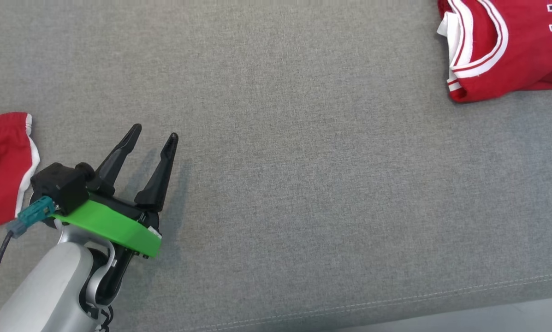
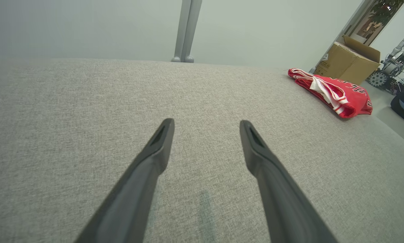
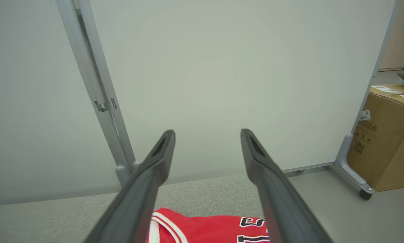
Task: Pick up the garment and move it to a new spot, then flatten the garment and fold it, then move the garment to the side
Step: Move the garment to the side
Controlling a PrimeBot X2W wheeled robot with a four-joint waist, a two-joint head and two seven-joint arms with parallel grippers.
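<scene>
The red jersey [image 1: 501,50] lies folded at the far right corner of the grey cloth-covered tabletop [image 1: 303,184]. Its white-trimmed neckline faces the middle of the surface, and its right side is cut off by the head view's edge. In the left wrist view it sits close to the tabletop's right edge, with a cardboard box [image 2: 347,60] on the floor beyond.

A second red piece with white side trim, seemingly shorts [image 1: 1,166], lies flat against the left edge of the head view. Between the two garments the cloth is one broad, bare stretch, running forward to a stitched seam [image 1: 395,299] just inside the near edge.

The left gripper [image 1: 156,133] hovers low over the near left part of the tabletop, just beside the shorts but apart from them. Its jaws are spread wide and hold nothing.

The right gripper [image 3: 207,132] is above the jersey, whose lettered front shows below its fingers. Its jaws are also spread wide with nothing between them, pointing at a pale partition panel [image 3: 222,84] behind the tabletop's far edge.
</scene>
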